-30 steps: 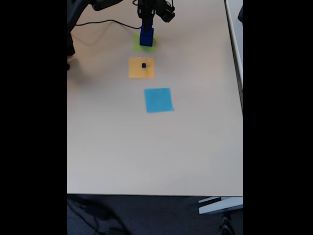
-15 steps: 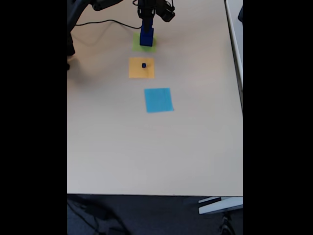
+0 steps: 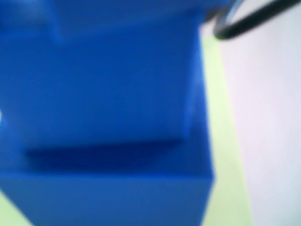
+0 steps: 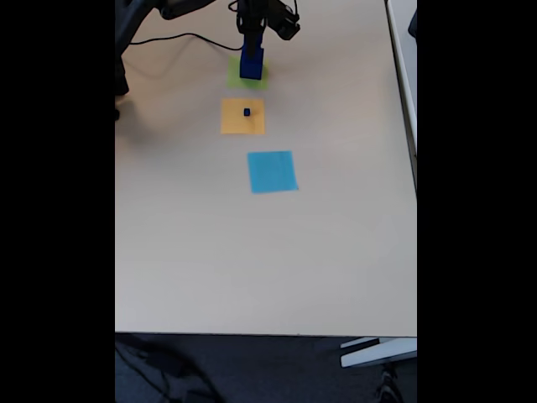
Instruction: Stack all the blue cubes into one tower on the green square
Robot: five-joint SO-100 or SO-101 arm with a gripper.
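Where the gripper [image 4: 252,38] hangs, stacked blue cubes [image 4: 251,64] stand directly below its fingers on the green square [image 4: 236,77]. Whether those fingers are spread or pinching, I cannot tell. One tiny blue cube [image 4: 247,112] sits well apart on the orange square [image 4: 230,122].

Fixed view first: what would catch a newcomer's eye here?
Three paper squares run in a line down the table: the green square at the top, an orange square, then a light blue square. A tower of blue cubes stands on the green one under the arm, and one tiny blue cube sits on the orange.
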